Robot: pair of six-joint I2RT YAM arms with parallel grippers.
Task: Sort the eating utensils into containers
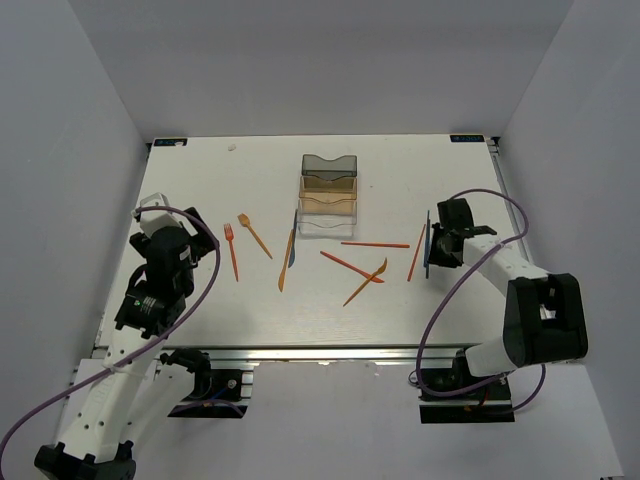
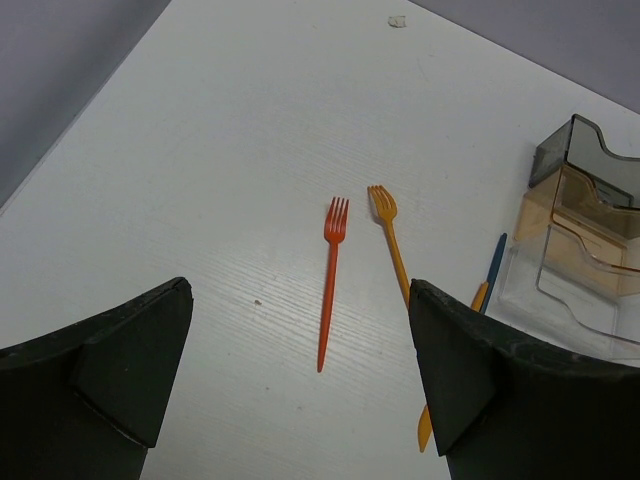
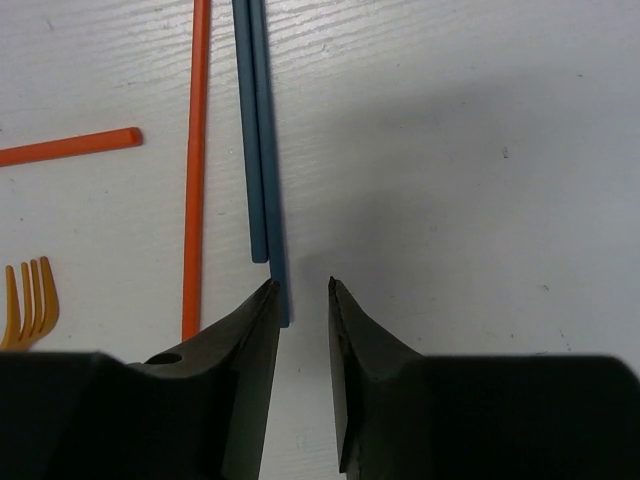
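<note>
Looking down from the top view, the white worktop (image 1: pixel 200 180) carries the containers (image 1: pixel 329 193) near its middle: three joined bins, smoky grey farthest from the arms, amber in the middle, clear nearest. Every utensil lies loose on the worktop, none in a bin. Left of the bins lie a red-orange fork (image 1: pixel 233 255) and an orange fork (image 1: pixel 254 235). An orange knife (image 1: pixel 286 270) and a dark blue utensil (image 1: pixel 295 232) lie just beside the clear bin's left corner. Red sticks (image 1: pixel 375 244) and an orange utensil (image 1: pixel 366 282) are scattered in front of it and to its right. A pair of dark blue sticks (image 1: pixel 428 245) lies right at the tip of the right arm (image 1: pixel 500 262), while the left arm (image 1: pixel 160 275) stands near the worktop's left edge, well apart from the bins. In the left wrist view, the left fingers (image 2: pixel 440 350) are spread wide and hold nothing. The two forks lie side by side ahead without touching, and the bins show at the right. In the right wrist view, the right fingers (image 3: pixel 255 330) stand only a narrow slit apart and grip nothing. The dark blue sticks end just beside one fingertip, a red stick (image 3: pixel 195 170) lies parallel beside them, and orange fork tines (image 3: pixel 30 300) show at the left edge.
</note>
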